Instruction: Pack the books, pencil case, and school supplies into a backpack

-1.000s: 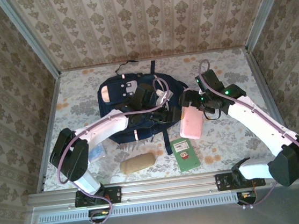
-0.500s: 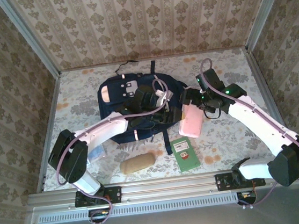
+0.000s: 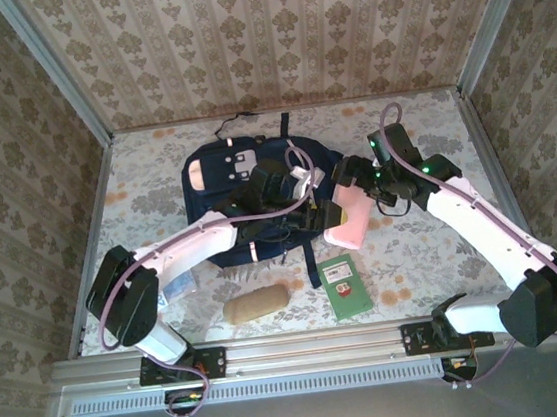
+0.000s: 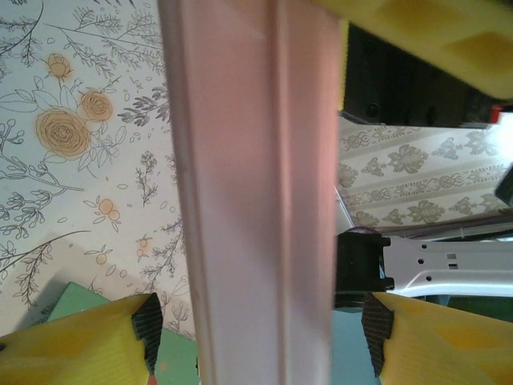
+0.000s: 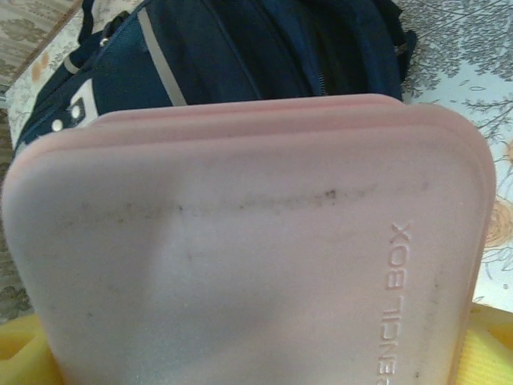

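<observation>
We've got bare table (image 3: 144, 173) far left and far right. The backpack (image 3: 216, 170) hogs the middle, while the pencil case (image 3: 348, 216), green book (image 3: 344, 287) and tan pouch (image 3: 256, 304) crowd the near side.

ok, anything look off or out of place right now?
Only the pencil box: dark smudges streak its lid, and it hangs tilted in the right gripper next to the backpack, with the left gripper open around its edge. Nothing looks spilled or broken.
</observation>
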You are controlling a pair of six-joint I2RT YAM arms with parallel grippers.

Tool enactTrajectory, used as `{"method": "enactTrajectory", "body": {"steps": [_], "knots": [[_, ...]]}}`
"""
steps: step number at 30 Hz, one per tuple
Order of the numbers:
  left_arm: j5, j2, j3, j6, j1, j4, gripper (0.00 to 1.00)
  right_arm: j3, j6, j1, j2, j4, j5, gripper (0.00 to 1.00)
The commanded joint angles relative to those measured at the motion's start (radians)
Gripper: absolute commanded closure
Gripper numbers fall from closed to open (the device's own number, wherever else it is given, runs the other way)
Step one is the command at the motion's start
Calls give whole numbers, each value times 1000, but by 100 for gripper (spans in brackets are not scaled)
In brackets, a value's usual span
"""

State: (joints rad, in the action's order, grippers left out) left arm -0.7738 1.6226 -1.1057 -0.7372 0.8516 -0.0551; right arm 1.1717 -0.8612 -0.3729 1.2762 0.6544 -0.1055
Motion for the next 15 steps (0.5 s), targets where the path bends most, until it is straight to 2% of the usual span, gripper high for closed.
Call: {"method": "enactTrajectory", "body": {"steps": [1,5,8,15], "knots": [[-41,30,-23,-29,11,-64,39,-2,-45,3,-24,-37,-35,16],[-53,33,-27,-32,13,-78,56,-4,-62,3,-26,-41,-36,16],[-61,30,-25,-41,13,-96,65,-5,-68,3,-26,-42,-36,15],[-73,7,-6,-70,13,-149,77,-1,-59,3,-36,-38,-21,6]]}}
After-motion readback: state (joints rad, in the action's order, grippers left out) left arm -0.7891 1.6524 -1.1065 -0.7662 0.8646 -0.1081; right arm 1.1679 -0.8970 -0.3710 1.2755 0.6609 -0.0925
